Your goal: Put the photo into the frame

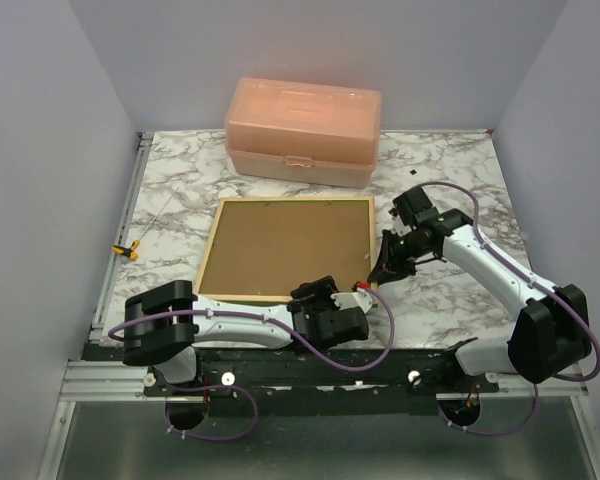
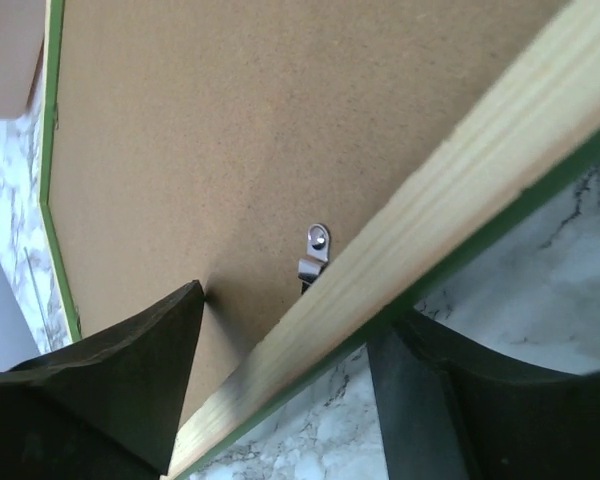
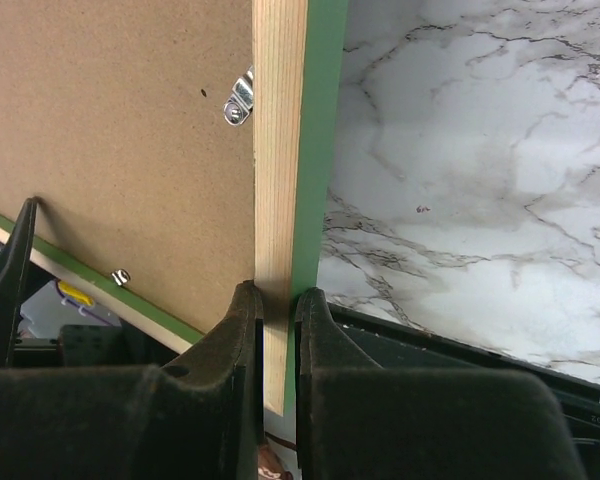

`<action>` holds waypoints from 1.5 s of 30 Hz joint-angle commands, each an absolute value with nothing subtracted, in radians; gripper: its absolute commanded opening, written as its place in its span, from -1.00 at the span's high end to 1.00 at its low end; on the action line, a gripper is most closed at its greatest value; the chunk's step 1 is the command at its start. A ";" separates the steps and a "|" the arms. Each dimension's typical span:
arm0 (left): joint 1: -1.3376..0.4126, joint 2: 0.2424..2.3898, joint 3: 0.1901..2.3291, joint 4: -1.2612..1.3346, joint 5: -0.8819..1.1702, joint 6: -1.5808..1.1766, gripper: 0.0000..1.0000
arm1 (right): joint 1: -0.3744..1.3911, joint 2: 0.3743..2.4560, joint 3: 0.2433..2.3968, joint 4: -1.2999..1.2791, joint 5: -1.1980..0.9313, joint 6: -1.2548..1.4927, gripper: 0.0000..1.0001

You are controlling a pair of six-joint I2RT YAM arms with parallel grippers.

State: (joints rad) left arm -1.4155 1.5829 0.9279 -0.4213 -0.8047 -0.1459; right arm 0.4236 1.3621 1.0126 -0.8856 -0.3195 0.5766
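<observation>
At the near rail of the thin rectangular frame (image 1: 290,201), which lies face down with pale wood up and green edges showing, the left gripper (image 2: 292,340) straddles the wood. One black finger is over the board side and the other is over the marble side, and the jaws are parted and not clamped. At the frame's near right corner, the right gripper (image 3: 275,300) is pinched tight on the right rail. Inside the frame sits the plain brown fibreboard backing board (image 1: 285,245), with a small silver metal turn clip (image 2: 317,250) just inside the near rail. The photo shows in no view, so I cannot tell whether it already lies under that board. The step appears to be taking a second hold on the frame. To do it well, the left jaws should close squarely on the rail, beside the clip and not on it. Both grips should then be kept level so the board does not slip out. Beyond the frame's far rail, the peach translucent plastic box (image 1: 302,130) stands on the white marble-patterned table (image 1: 450,170), apart from the frame.
</observation>
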 commanded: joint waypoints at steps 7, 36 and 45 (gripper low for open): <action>-1.419 1.554 0.959 -0.451 -1.056 -0.143 0.25 | 0.420 1.295 1.048 -0.829 -0.464 0.591 0.73; -1.447 0.912 1.058 -0.624 -0.757 -0.036 0.90 | 0.420 0.782 1.013 -0.131 -0.597 0.011 -0.91; -1.446 0.802 1.074 -0.659 -0.554 -0.065 0.95 | 0.420 0.928 1.120 -0.118 -0.998 -0.341 -1.00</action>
State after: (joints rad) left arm -1.4357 0.8299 1.0370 -0.7235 -0.7547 0.0196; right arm 0.4198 0.8696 1.0645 -0.1486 -0.7635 -0.1127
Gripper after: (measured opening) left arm 0.295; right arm 0.995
